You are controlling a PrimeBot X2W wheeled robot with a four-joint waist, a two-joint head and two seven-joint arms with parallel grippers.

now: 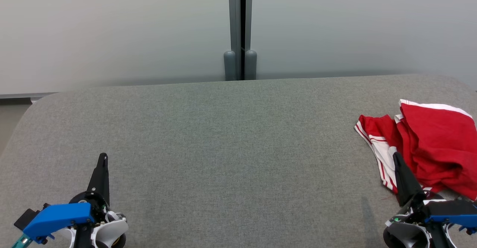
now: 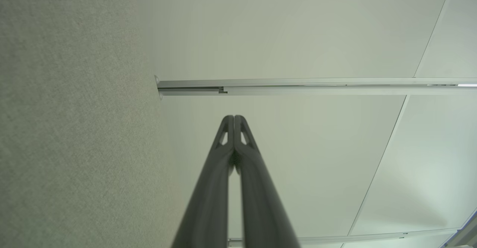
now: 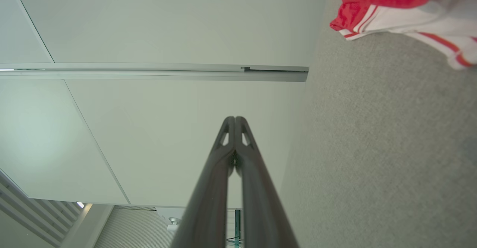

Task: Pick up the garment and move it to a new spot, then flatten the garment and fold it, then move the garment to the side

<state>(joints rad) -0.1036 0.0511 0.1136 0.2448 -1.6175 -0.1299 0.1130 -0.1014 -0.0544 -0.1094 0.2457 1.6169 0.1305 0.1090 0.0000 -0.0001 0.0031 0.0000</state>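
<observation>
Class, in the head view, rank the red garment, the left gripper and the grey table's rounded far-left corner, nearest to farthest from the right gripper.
1. The red garment: just beside the right gripper, on the table's right side.
2. The left gripper: across the table, near left.
3. The far-left corner: farther left and farther back.

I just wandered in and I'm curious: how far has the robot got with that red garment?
Done: nothing yet; the red and white garment lies crumpled at the right edge of the grey surface. In hand: nothing; left gripper and right gripper are shut and empty, the right one near the garment. Left: pick up, move, flatten, fold, set aside.
</observation>
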